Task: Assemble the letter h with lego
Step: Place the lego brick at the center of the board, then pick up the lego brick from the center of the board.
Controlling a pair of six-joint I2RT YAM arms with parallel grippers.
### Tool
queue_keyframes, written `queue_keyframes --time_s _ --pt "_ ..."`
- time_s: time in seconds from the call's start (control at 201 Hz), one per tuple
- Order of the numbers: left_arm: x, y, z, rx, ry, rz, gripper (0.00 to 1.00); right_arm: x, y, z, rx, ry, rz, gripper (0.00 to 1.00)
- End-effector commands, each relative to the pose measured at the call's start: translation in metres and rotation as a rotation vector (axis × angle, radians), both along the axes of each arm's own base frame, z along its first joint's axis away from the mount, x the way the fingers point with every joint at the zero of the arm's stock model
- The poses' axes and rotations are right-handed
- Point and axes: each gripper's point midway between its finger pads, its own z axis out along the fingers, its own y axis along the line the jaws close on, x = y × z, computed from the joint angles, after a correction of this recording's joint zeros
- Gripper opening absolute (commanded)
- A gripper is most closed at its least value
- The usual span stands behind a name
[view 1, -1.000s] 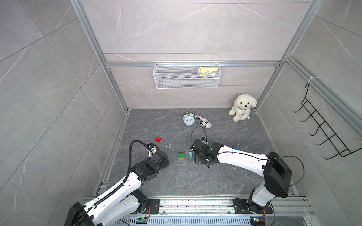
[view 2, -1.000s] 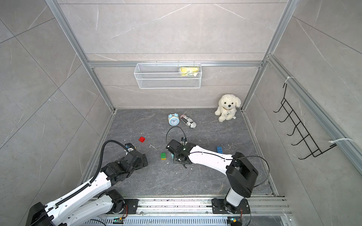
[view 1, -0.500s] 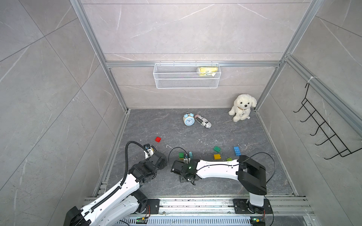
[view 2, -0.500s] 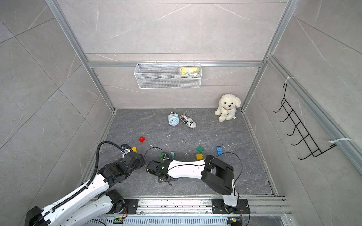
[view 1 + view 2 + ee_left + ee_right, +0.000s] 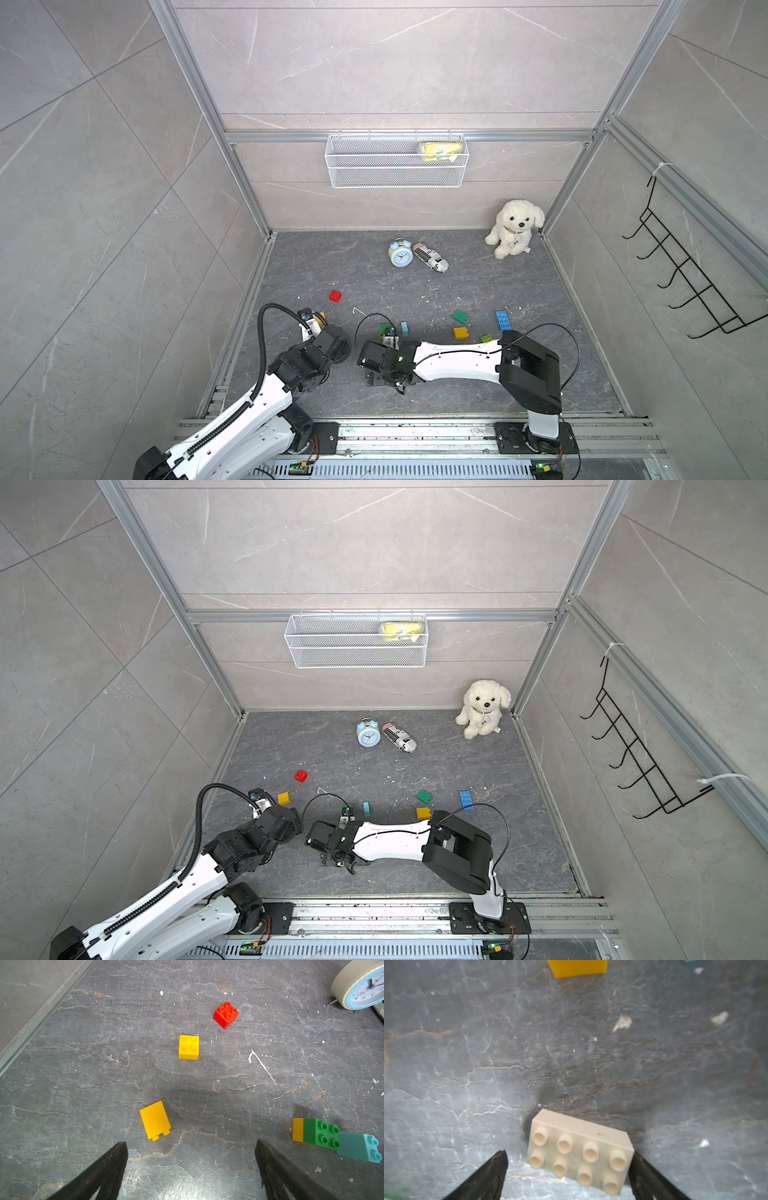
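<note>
Slate-grey bench (image 5: 571, 1053) is carrying the lego (image 5: 503, 321), scattered and not yet forming any h. Your white brick (image 5: 579, 1155) is lying with its studs showing in the right wrist view, between the fingers of your right pincer (image 5: 569, 1153). That pincer is standing spread and gripping nothing, one finger just beside the brick's end, the other clearly apart. Whether the brick is sitting flat I cannot tell. In both top views the pincer itself is hiding it, toward the robot's side of the bench.

You are, I judge, setting down a first piece of the letter. Next you are needing to draw the pincer straight away without nudging that brick, then go for a neighbour.

Your left pincer (image 5: 190, 1159) is hanging wide open and empty, with a tipped yellow brick (image 5: 154, 1121) just ahead of it. An upright yellow brick (image 5: 188, 1047) and a red brick (image 5: 226, 1014) are lying beyond. That tipped one is likely calling for a grip across its smooth sides and righting.
</note>
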Motion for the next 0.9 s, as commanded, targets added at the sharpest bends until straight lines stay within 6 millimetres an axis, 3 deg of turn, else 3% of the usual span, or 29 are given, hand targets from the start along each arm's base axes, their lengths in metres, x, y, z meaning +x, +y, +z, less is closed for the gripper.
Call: queue_keyframes --time_s 0.0,0.09,0.154,0.274,0.333,0.393,0.458,0.557,0.622,0.786,0.891 --pt "0.002 0.006 0.001 0.011 -0.022 0.026 1.0 0.002 -0.003 0.022 0.04 -0.036 0.033 0.94" --pt "0.005 0.0 0.002 0.002 -0.029 -0.014 1.0 0.012 -0.014 0.044 0.046 -0.123 0.072 0.94" --pt "0.008 -0.011 0.002 -0.021 -0.034 -0.075 1.0 0.024 -0.03 0.074 0.059 -0.248 0.114 0.95" --pt "0.006 -0.051 0.001 -0.126 -0.021 -0.289 0.99 0.053 -0.076 0.14 0.079 -0.563 0.157 0.99" --pt "0.001 -0.066 -0.005 -0.179 0.017 -0.348 0.98 0.071 -0.109 0.158 0.068 -0.678 0.113 0.99" --pt "-0.005 -0.078 -0.012 -0.22 0.08 -0.379 0.97 0.089 -0.142 0.161 0.077 -0.716 0.041 0.98" --pt "-0.016 -0.099 -0.021 -0.271 0.161 -0.436 0.95 0.105 -0.174 0.149 0.077 -0.716 -0.048 0.98" --pt "-0.033 -0.132 -0.022 -0.211 0.231 -0.527 0.95 0.114 -0.199 0.125 0.043 -0.74 -0.102 0.98" --pt "-0.04 -0.143 -0.028 -0.119 0.306 -0.536 0.98 0.118 -0.207 0.117 0.05 -0.734 -0.131 0.98" --pt "-0.047 -0.174 -0.045 0.004 0.443 -0.544 0.99 0.126 -0.205 0.113 0.049 -0.703 -0.128 0.99" --pt "-0.043 -0.17 -0.057 0.082 0.494 -0.48 1.0 0.126 -0.2 0.11 0.061 -0.682 -0.116 0.99"
